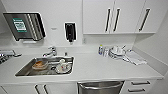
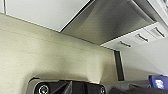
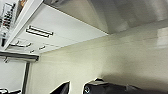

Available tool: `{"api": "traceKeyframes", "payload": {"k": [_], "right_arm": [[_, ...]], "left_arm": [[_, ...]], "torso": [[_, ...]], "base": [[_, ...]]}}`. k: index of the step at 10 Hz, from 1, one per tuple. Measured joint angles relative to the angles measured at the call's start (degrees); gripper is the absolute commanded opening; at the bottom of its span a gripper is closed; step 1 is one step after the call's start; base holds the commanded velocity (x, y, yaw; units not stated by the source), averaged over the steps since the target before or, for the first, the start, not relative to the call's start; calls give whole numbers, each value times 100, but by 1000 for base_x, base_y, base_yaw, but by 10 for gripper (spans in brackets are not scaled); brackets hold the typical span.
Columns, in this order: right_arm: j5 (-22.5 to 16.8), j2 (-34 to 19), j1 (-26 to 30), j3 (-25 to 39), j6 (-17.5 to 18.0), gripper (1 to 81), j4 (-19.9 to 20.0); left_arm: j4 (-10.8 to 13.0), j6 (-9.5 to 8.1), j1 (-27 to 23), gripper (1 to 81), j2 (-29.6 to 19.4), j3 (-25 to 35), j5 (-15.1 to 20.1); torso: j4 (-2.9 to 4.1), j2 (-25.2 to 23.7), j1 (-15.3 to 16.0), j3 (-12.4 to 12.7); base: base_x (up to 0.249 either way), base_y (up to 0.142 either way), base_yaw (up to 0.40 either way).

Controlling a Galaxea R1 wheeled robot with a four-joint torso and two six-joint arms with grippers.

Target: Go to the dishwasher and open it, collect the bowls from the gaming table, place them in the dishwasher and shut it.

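Left gripper: state impossible to tell; only dark robot hardware at the edge of the left wrist view, fingers not made out. Right gripper: likewise impossible to tell, dark shapes alone low in the right wrist view.

Just beyond both wrists, the dishwasher (image 2: 110,22), its stainless-steel front large and close above pale floor (image 2: 50,55), door shut. Seen from the right wrist too, as a grey sheen beside white cabinet doors (image 3: 62,27) with bar handles. From the head view, cut off at the lower edge: only the top of the steel front and its horizontal bar handle (image 1: 100,86), set under the white counter (image 1: 105,67), between white cabinet doors and drawers.

Further out on the counter, a steel sink (image 1: 23,71) with dishes inside, hard to identify, and a tap (image 1: 51,51) behind. To the right, a small bottle (image 1: 100,49) and a blurred cluster of items near a folded cloth (image 1: 135,58). On the wall, a paper-towel dispenser (image 1: 25,26) and a dark soap dispenser (image 1: 70,31); upper cabinets (image 1: 97,16) above.
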Motion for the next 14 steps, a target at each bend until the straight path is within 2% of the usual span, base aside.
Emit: {"api": "traceKeyframes", "payload": {"k": [3, 5, 6, 11, 14], "right_arm": [[-160, -83, 157, 0, 0, 811, 107], [-184, -37, 160, -26, 0, 811, 107], [-206, -30, 163, -26, 0, 811, 118], [-460, 22, 855, 22, 4, 811, 411], [-612, 33, 1293, 68, 12, 811, 887]], "left_arm": [[182, 0, -185, 811, -402, 563, 0], [529, -18, -232, 811, -544, 1018, 15], [625, -21, -266, 811, -662, 1078, 0], [628, -22, -310, 811, -603, 959, -27], [631, -35, -334, 811, -603, 952, -49]], "torso": [[0, -614, 385, -2], [0, -1003, 614, -33], [0, -1152, 706, -131], [0, -2094, 1307, -1042], [0, -2579, 1617, -1171]], "base": [[0, 0, 0], [0, 0, 0], [0, 0, 0], [0, 0, 0], [0, 0, 0]]}}
